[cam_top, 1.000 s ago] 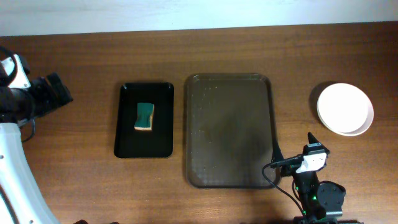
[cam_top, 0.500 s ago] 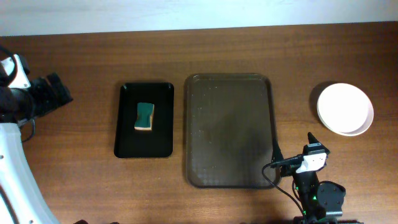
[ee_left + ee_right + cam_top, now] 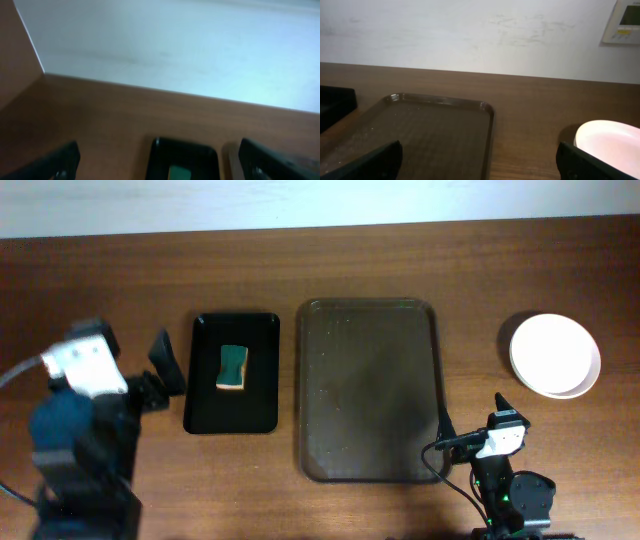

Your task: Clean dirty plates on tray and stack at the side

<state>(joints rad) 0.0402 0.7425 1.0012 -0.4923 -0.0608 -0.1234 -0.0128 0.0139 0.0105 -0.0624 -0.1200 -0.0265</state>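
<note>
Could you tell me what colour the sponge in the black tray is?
The small rectangular sponge is green over tan; overhead view shows it best.

White plates (image 3: pixel 555 355) right of brown tray (image 3: pixel 368 390)

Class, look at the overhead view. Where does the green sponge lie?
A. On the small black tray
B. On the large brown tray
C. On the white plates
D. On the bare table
A: the overhead view shows the green sponge lying inside the small black tray, left of the brown one.
</note>
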